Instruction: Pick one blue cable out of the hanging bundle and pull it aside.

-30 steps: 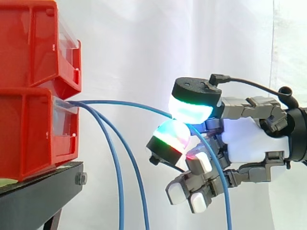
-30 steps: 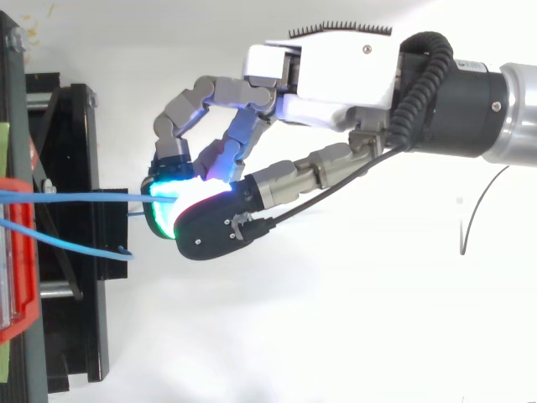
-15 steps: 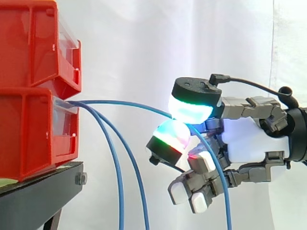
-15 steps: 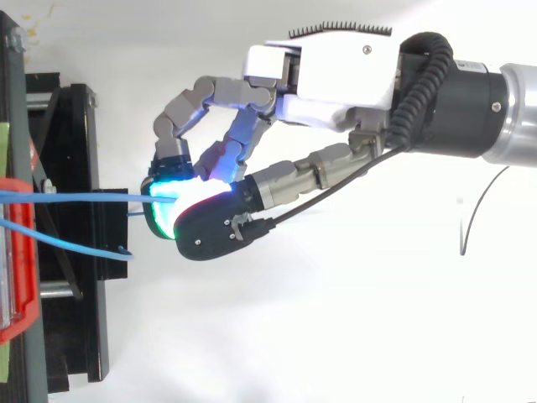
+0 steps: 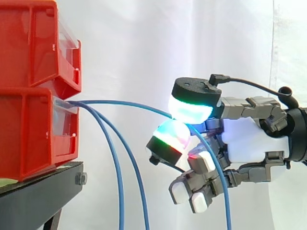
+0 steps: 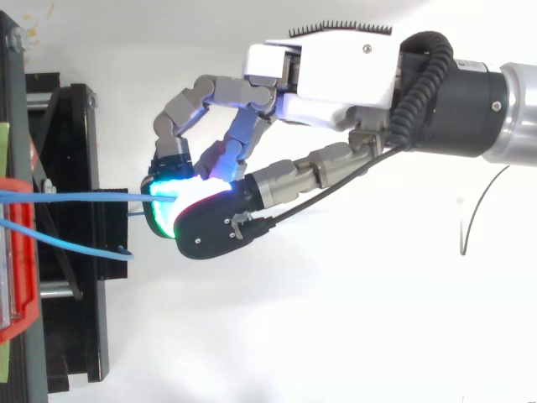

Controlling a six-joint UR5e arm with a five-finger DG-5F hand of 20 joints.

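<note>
Three thin blue cables come out of the lower red bin (image 5: 33,134). One blue cable (image 5: 124,103) stretches nearly level to the right and is pinched between two glowing pads of my hand (image 5: 254,141); past the pinch it drops down beside the curled fingers (image 5: 192,194). The other two blue cables (image 5: 117,167) hang down left of the hand, apart from it. In the top view the hand (image 6: 336,80) reaches in from the right, its pads closed on the pulled cable (image 6: 84,199) near the black stand (image 6: 71,117).
Two red bins are stacked at the left on the black stand (image 5: 43,194), the upper red bin (image 5: 33,43) above the lower. A white curtain hangs behind. White floor lies under the hand in the top view.
</note>
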